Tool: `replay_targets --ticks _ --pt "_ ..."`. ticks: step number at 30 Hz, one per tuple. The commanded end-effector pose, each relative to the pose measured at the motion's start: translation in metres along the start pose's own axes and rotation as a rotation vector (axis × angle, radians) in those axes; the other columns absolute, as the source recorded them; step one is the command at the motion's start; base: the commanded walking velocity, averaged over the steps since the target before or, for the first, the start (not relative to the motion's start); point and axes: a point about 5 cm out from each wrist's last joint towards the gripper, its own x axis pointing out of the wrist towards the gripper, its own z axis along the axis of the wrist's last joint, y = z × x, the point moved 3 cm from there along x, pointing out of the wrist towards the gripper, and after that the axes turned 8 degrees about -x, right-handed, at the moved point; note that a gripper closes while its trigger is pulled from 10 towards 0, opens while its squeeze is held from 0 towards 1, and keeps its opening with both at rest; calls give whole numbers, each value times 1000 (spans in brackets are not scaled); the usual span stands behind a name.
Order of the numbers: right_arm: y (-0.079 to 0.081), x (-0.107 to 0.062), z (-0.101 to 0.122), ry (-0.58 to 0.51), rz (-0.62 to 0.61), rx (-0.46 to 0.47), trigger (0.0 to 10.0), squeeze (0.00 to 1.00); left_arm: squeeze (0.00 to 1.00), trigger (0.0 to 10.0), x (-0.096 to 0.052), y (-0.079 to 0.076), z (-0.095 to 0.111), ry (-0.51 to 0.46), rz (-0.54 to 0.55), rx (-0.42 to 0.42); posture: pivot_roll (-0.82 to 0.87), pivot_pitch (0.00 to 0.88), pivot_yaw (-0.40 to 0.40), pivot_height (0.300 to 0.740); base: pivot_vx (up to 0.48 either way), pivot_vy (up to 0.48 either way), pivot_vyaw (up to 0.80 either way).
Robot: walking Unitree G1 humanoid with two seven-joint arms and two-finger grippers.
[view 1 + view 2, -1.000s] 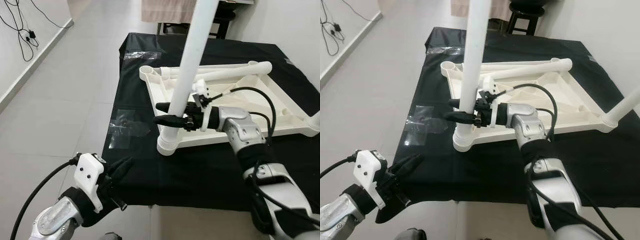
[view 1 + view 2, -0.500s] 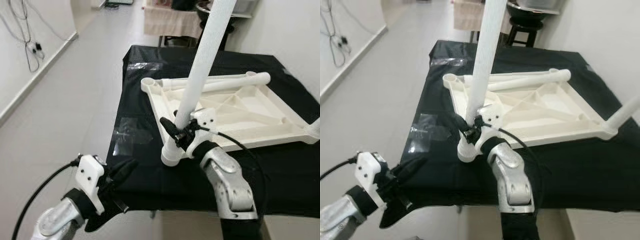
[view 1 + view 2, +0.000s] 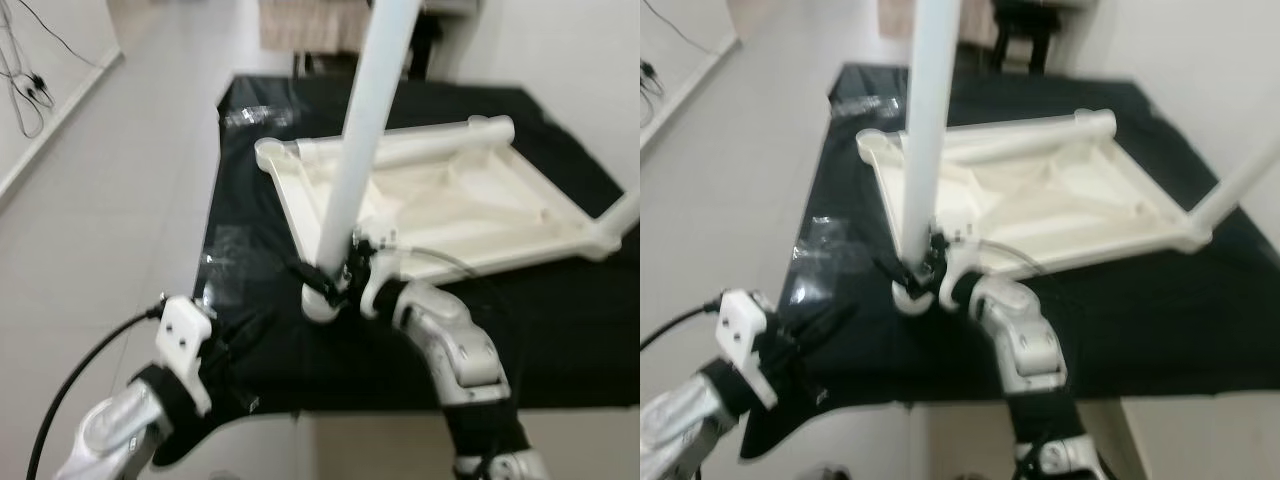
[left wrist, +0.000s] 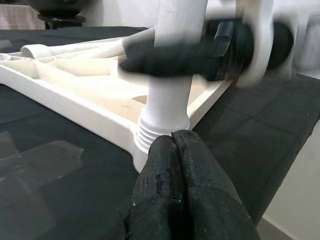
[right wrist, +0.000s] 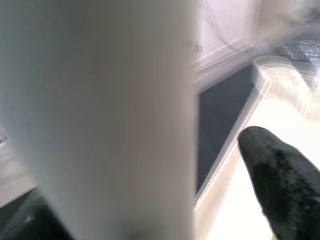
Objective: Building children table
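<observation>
Your right end effector (image 3: 325,278) is open around the upright white leg (image 3: 362,150) near its socket; your left end effector (image 4: 172,200), pressed together, waits nearby.

Bright even daylight, motion blur throughout, soft focus

No text, label, brand, number or sign can be read anywhere here; the views are blurred, and the white plastic parts and the black cloth carry no legible marking.
</observation>
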Motion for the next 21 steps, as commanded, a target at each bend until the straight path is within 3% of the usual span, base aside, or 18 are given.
replay_targets --ticks 1,2,5,8,10,11,12,13,21 --pt "-5 -5 -6 -7 29 12 10000 0 0 10000 -1 -1 -3 5 -4 -12 117 109 -103 740 0 0 0" --pt "-13 -7 -4 -10 115 6 10000 0 0 10000 0 -1 -4 4 -4 -14 117 106 -103 740 0 0 0" --pt "-15 -7 -4 -13 140 7 10000 0 0 10000 0 -1 -4 3 -4 -14 117 106 -103 740 0 0 0" --pt "-15 -5 -4 7 304 37 10000 0 0 10000 1 0 -5 2 -2 -13 134 104 -106 740 0 0 0" --pt "-15 -5 -4 7 304 37 10000 0 0 10000 1 0 -5 2 -2 -13 134 104 -106 740 0 0 0" --pt "-15 -4 -4 16 351 52 4706 0 0 10000 1 -1 -5 2 -1 -13 136 104 -106 740 0 0 0" --pt "-15 -4 -4 16 351 52 4706 0 0 10000 1 -1 -5 2 -1 -13 136 104 -106 740 0 0 0" --pt "-21 -1 -6 37 390 80 0 0 0 10000 1 -1 -5 1 0 -11 146 107 -112 740 0 0 0" --pt "-28 -5 -8 44 373 53 0 0 0 10000 0 -2 -3 -2 16 9 136 116 -109 740 0 0 0"
